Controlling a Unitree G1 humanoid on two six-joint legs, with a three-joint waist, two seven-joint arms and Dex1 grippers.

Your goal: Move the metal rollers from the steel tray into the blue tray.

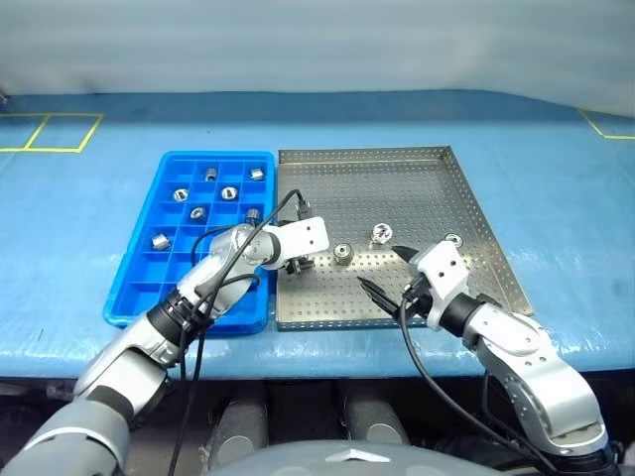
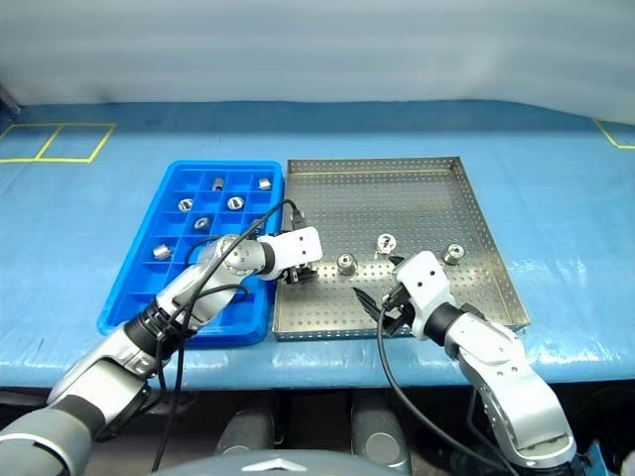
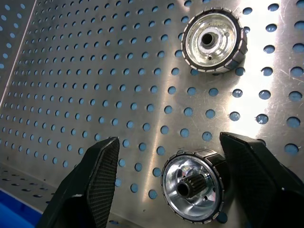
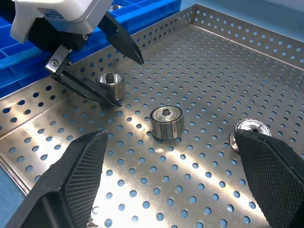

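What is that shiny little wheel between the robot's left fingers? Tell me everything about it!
It is a metal roller, a short, shiny silver cylinder with ribbed sides and a dark hole in the middle with tiny teeth inside. It sits flat, hole facing up, on the dotted floor of the steel tray, near the side next to the blue tray. The left gripper is open around it, one finger on each side; one fingertip looks very close to it, maybe touching.

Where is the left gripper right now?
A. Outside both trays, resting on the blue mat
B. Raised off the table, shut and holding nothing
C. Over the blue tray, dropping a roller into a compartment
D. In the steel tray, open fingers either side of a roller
D: the left gripper is down in the steel tray, its open fingers bracketing one of the metal rollers, not yet closed on it.
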